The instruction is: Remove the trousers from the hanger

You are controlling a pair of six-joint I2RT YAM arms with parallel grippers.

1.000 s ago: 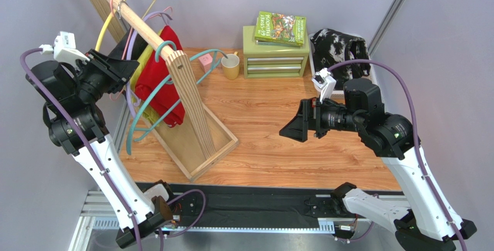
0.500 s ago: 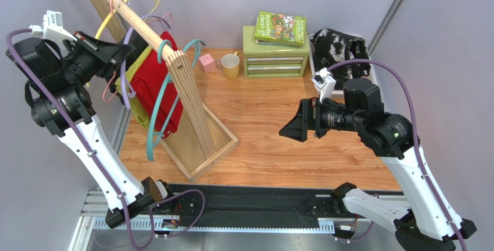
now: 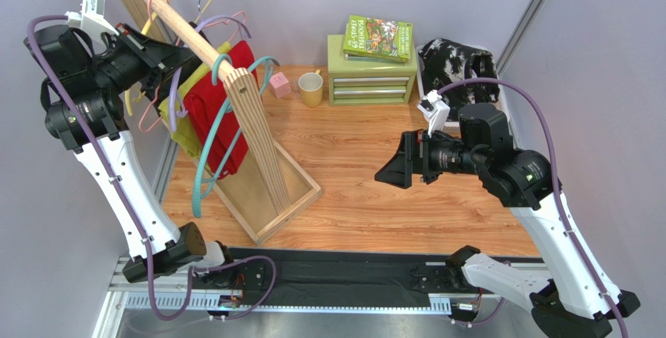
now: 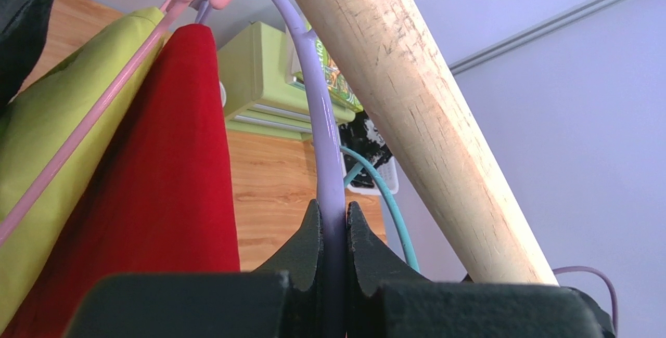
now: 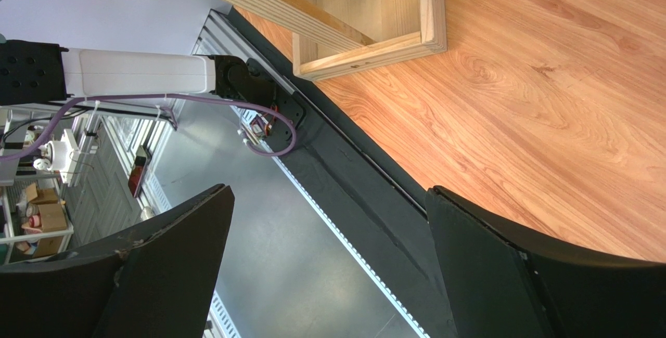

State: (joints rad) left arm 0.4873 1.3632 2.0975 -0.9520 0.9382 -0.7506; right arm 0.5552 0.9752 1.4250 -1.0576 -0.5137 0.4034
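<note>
shifted up toward 1 o'clock since half a second before: left gripper [image 4: 332,221], fingers clamped tight on lilac hanger [image 4: 322,135], just beside wooden rail [image 4: 422,119]. close by it, red trousers [image 3: 223,112], draped under the rail at 10 o'clock of table [image 3: 375,190], touching yellow-green cloth [image 3: 173,116]; cannot tell on which hanger. near them, teal hanger [image 4: 384,195]. at 1 o'clock, black trousers with white splatter [image 3: 449,61], lying beside green drawer box [image 3: 369,80]. at 3 o'clock, right gripper [image 5: 328,260], jaws wide apart, holding nothing.
</note>
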